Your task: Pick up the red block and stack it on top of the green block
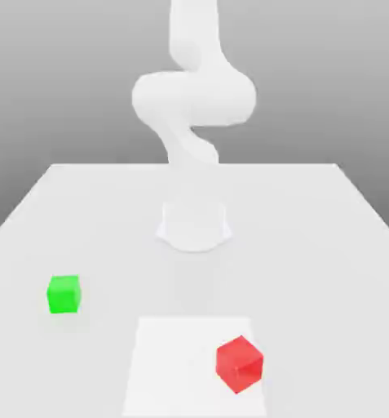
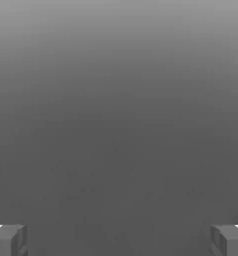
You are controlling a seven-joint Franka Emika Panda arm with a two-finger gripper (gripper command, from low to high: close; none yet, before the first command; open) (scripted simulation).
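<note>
Down front on the table (image 1: pixel 328 245), you've got the red block (image 1: pixel 239 364) on a paler patch, well apart from the green block (image 1: pixel 64 294); gripper (image 2: pixel 119 240) spread wide and empty, ready to pick.

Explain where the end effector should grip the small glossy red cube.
Judging by pose: take the small glossy red cube from above, across two opposite side faces. It sits turned corner-on in the exterior view, so the open end effector likely needs rotating to match.
</note>
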